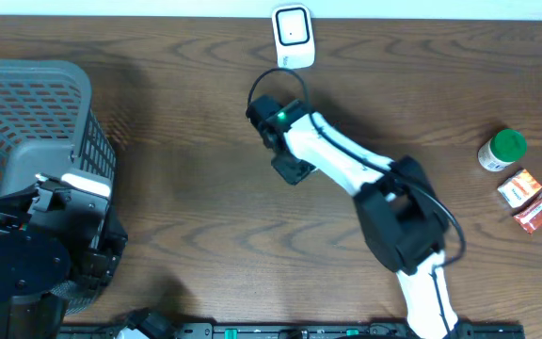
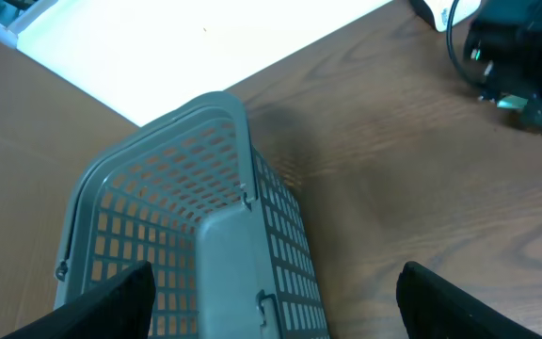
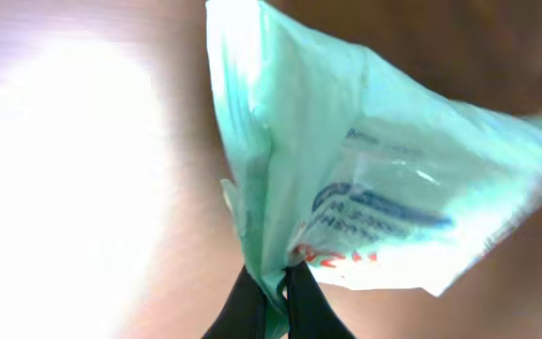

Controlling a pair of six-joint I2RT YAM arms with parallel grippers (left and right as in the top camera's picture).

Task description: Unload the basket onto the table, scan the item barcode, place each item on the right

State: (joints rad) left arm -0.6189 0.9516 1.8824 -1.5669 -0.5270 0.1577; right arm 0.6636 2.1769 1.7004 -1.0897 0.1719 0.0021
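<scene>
My right end effector [image 3: 276, 287] is pressed together on the edge of a pale green packet [image 3: 365, 179], which it holds off the bench [image 1: 177, 188]. The packet's print is too blurred to read. That arm reaches near the scanner [image 1: 293, 33] at the far edge. My left end effector [image 2: 290, 315] is spread wide over the basket [image 2: 158, 198]. A green-capped bottle [image 1: 502, 149] stands at far right.
</scene>
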